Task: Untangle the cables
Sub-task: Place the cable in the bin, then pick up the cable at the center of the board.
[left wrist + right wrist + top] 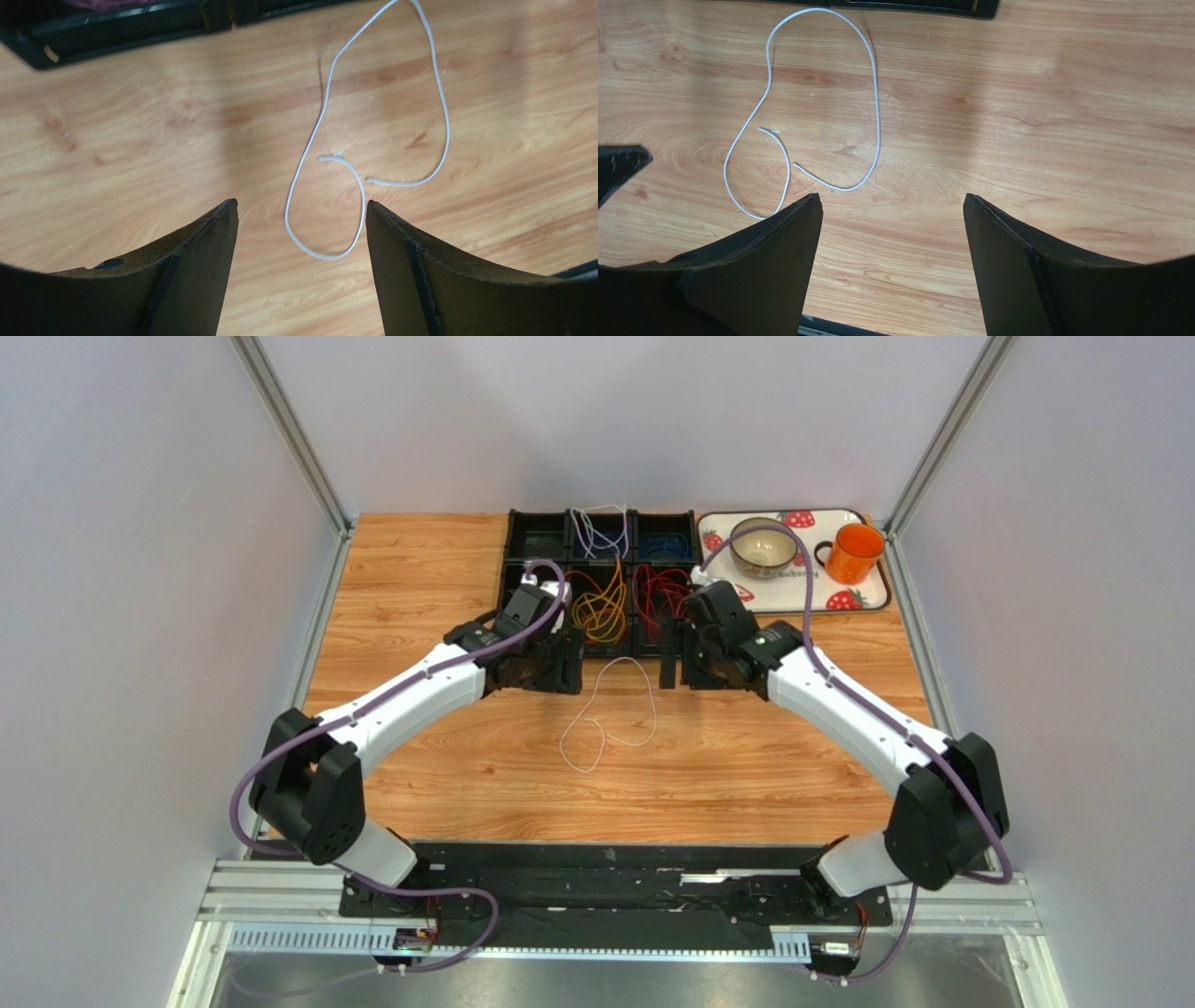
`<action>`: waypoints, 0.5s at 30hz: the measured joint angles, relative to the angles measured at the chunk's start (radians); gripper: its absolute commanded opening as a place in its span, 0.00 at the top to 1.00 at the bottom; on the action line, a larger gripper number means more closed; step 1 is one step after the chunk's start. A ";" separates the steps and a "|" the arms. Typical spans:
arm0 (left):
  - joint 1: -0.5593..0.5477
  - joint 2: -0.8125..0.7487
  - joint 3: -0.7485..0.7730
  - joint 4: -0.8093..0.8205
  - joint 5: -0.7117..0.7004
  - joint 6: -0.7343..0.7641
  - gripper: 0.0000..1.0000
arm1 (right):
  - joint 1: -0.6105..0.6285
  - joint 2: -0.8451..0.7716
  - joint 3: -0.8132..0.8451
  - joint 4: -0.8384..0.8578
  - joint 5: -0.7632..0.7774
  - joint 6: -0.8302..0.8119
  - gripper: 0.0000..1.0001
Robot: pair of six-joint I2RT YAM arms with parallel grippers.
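White cable (613, 703) lies alone in a loose loop mid-worktop (421, 574), apparently freed. The coloured cables (606, 609) sit bunched in the black box (508, 581) at the far edge, probably still to sort. Left gripper (302, 210) and right gripper (892, 203) flank the loop, fingers wide and empty. Bare wood along the near and left edges gives room.

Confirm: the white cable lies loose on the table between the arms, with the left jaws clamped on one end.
Not clamped: the left jaws stand open, empty. The white cable lies loose on the table, both ends free, per the left wrist view.
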 measured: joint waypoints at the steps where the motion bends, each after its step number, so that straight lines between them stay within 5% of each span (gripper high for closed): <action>1: -0.002 0.014 -0.003 0.032 0.003 -0.001 0.25 | -0.003 -0.024 -0.021 0.002 0.009 0.004 0.20; 9: -0.019 0.145 -0.032 0.218 0.017 -0.006 0.24 | -0.048 -0.295 -0.290 0.074 0.077 0.051 0.18; 15: -0.029 0.209 -0.032 0.277 0.013 0.001 0.23 | -0.053 -0.320 -0.357 0.121 0.086 0.053 0.18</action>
